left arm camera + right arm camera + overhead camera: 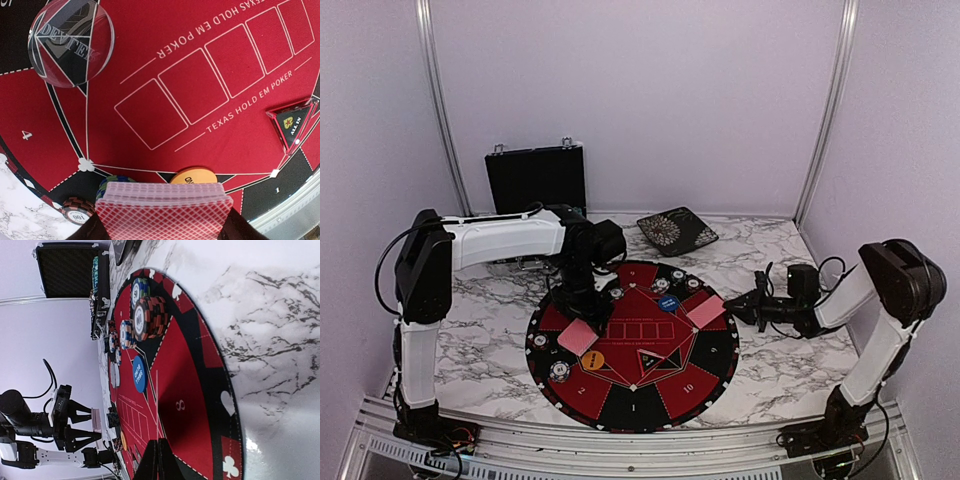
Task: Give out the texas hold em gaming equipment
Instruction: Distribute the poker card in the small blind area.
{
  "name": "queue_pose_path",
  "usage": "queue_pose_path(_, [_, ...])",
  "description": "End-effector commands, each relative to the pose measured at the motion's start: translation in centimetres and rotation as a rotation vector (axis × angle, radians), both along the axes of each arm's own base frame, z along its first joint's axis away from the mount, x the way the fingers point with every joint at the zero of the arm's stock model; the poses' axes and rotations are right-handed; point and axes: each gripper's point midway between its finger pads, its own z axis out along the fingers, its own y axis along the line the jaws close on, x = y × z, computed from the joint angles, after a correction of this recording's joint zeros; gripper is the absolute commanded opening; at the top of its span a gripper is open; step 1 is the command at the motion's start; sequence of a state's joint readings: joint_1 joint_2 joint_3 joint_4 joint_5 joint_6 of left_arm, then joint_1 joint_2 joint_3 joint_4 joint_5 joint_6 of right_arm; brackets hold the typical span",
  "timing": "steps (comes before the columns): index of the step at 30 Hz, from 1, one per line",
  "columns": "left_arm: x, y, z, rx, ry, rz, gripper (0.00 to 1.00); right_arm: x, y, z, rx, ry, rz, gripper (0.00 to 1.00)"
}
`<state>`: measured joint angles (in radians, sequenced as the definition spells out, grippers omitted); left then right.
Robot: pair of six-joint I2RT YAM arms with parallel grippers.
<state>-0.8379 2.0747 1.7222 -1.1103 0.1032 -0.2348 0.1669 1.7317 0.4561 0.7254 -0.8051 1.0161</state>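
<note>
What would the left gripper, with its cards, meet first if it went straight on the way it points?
Most likely the orange disc on the mat, lying just beyond the card deck that the left gripper holds. The chip stack beside it is nearly as close; depth is unclear.

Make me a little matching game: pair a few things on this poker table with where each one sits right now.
Things:
1. deck of cards
2. blue disc
3. orange disc
4. black case

Places:
A. standing at the back of the table
B. gripped in the left jaws
C. flat on the mat, near side, left of its centre
D. flat on the mat, far side, right of its centre

Pairs: 1-B, 2-D, 3-C, 4-A
</note>
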Motion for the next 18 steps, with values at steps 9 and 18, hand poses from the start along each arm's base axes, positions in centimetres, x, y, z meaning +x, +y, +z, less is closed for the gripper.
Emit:
queue_pose_path(9, [-0.1, -0.2, 0.4, -0.002, 0.025, -0.003, 0.41, 0.0, -1.7, -0.7, -0.190, -0.019, -0.014, 0.51])
queue_pose_path(18, [-0.1, -0.7, 0.9, -0.019, 0.022, -0.010, 0.41, -1.7, 0.9, 3.5, -0.090, -0.090, 0.061, 0.65])
